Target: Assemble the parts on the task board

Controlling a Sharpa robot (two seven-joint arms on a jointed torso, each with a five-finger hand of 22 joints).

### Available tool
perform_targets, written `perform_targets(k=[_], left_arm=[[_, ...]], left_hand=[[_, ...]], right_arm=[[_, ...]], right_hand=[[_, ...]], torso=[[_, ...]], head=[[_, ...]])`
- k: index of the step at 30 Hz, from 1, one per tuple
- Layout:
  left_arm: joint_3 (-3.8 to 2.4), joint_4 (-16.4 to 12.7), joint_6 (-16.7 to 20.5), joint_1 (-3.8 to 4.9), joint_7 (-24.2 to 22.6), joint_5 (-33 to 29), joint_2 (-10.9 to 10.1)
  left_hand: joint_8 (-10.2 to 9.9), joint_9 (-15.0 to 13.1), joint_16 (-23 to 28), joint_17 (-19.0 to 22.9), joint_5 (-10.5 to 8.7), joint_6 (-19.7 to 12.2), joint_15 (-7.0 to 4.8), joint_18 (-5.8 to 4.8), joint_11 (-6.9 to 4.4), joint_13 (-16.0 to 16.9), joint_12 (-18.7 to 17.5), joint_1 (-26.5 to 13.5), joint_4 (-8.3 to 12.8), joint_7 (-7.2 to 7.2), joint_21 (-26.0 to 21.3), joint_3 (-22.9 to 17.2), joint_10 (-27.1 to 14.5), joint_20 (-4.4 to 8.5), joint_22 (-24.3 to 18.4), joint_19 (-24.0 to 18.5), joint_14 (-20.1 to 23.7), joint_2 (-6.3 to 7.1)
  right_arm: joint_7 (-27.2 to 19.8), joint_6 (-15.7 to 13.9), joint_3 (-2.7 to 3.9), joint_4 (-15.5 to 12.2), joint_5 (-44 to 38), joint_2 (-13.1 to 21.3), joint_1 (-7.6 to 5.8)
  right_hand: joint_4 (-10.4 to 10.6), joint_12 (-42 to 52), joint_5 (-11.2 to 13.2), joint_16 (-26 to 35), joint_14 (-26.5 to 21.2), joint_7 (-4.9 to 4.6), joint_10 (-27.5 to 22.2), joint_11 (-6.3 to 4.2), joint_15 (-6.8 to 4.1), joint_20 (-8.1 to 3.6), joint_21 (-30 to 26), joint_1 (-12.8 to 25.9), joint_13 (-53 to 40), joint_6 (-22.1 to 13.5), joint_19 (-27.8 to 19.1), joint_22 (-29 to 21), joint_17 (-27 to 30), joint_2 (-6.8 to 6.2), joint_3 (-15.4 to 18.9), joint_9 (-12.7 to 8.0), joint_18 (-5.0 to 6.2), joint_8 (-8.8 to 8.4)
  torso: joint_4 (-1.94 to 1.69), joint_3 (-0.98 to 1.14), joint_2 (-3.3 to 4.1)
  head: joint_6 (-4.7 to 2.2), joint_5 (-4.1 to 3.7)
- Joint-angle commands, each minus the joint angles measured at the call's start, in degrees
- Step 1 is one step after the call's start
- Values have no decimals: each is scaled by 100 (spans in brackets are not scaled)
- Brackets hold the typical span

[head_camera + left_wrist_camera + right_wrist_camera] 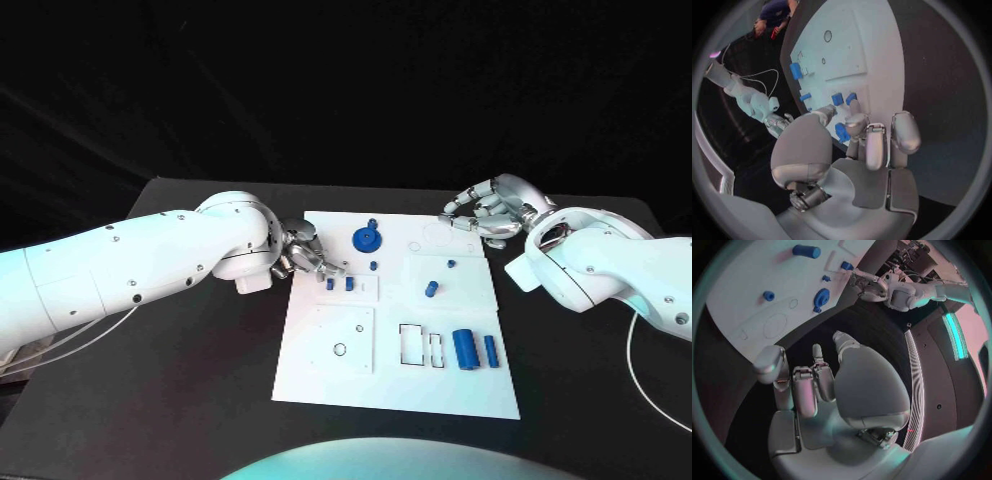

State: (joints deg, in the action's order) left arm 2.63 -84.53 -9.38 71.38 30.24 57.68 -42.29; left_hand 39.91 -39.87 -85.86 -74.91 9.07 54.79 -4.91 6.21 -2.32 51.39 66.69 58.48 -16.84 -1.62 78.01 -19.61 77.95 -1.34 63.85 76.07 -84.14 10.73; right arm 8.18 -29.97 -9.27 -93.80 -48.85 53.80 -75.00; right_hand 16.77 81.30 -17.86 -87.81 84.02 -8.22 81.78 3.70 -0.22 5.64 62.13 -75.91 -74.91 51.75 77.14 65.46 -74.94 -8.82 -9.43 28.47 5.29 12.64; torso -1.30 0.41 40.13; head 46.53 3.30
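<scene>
While left robot hand reaches over task board's left edge, fingertips hover over small blue parts there; whether any is gripped, cannot tell. Blue disc sits near board's far edge, blue cylinders lower right. Right robot hand hovers off far right corner over black worktop, fingers loosely curled, holding nothing.

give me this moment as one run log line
left hand: fingers over small blue parts on task board, hold unclear | right hand: off board's far right corner, holds nothing
</scene>
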Motion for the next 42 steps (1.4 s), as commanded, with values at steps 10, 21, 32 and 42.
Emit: perform_targets(k=[10,21,32,42], left_arm=[[-136,-221,1343,21,-2148,-77,-85],[-43,-34,2285,8,-3297,1251,320],[87,297,1814,2,-3417,2719,688],[171,557,1193,2,-3275,3384,925]], left_hand=[[-654,234,1877,2250,130,-1729,501,387,644,-1974,-1597,1748,223,-741,-2137,-800,-2239,-393,-3007,-1971,1208,-100],[-1049,1354,3460,4030,-22,-1889,699,436,879,-3771,-3612,2251,622,-887,-3196,-1085,-2702,-646,-3692,-2052,1996,441],[-1337,1919,3512,4156,16,-1429,736,433,905,-4252,-4130,2268,643,-838,-3524,-532,-2711,-662,-3945,-1839,1944,445],[-1658,2250,2469,3683,16,-928,670,427,838,-4405,-4169,2437,479,-770,-3174,-120,-2442,-585,-3757,-1470,1572,327]], right_arm=[[-280,-70,0,106,102,6,5],[-923,-589,-5,181,447,-31,9],[-1792,-1225,-20,229,932,-107,76],[-2119,-1471,-21,221,1144,-128,105]], right_hand=[[-19,-278,14,180,351,-11,-256,-13,-42,-33,-461,19,-198,-81,-214,-366,-459,-26,37,17,207,55],[-37,-1840,7,1509,-193,-21,-1360,-19,-46,-61,-2704,-407,1492,-287,-1007,-2093,1509,-99,-293,92,524,293],[-55,-2713,5,2353,-353,-27,-1784,-25,-51,-75,-3127,-498,2536,-339,-929,-2400,2341,-204,-669,75,518,380],[-55,-3172,13,2917,-490,-50,-2080,-3,-27,-65,-3341,-472,3112,-390,-928,-2550,2853,-282,-840,56,514,395]], torso=[[6,3,-3],[17,-11,8],[2,6,8],[10,1,19]], head=[[-60,-46],[-126,-103],[-131,-125],[-132,-132]])
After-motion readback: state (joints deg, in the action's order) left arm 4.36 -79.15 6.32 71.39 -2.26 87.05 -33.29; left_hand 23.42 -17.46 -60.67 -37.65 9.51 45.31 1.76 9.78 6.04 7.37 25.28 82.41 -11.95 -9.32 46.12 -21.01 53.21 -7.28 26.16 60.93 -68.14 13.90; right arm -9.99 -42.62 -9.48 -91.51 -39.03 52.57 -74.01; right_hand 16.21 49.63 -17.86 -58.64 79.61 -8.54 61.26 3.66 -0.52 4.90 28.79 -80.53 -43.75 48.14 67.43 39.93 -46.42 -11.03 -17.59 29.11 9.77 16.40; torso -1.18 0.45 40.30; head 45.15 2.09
